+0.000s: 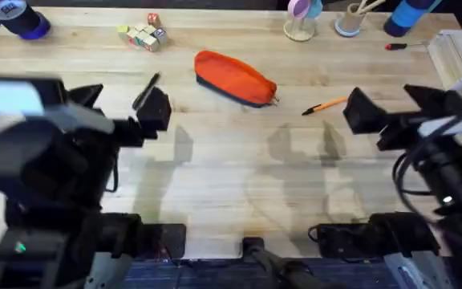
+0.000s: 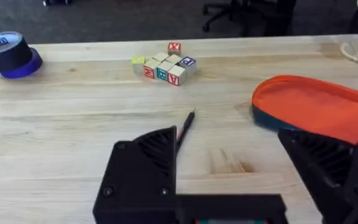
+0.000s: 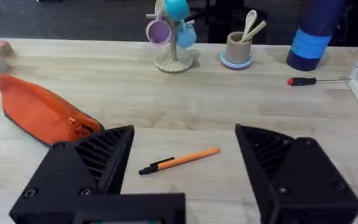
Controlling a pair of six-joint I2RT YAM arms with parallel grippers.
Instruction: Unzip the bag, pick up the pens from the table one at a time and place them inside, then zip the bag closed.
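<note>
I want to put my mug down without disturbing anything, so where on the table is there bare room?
The widest bare patch on the table lies in front of the orange bag, between the left hand and the right hand. Another lies between the blocks and the bag. The far right edge is crowded: mug tree, utensil cup, screwdriver.

Far edge: tape roll (image 1: 21, 19), letter blocks (image 1: 143, 34), mug tree (image 1: 301, 18), perhaps screwdriver (image 1: 399, 46).

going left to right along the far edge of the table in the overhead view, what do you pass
tape roll → letter blocks → mug tree → cup of wooden utensils → blue cylinder → red-handled screwdriver
</note>
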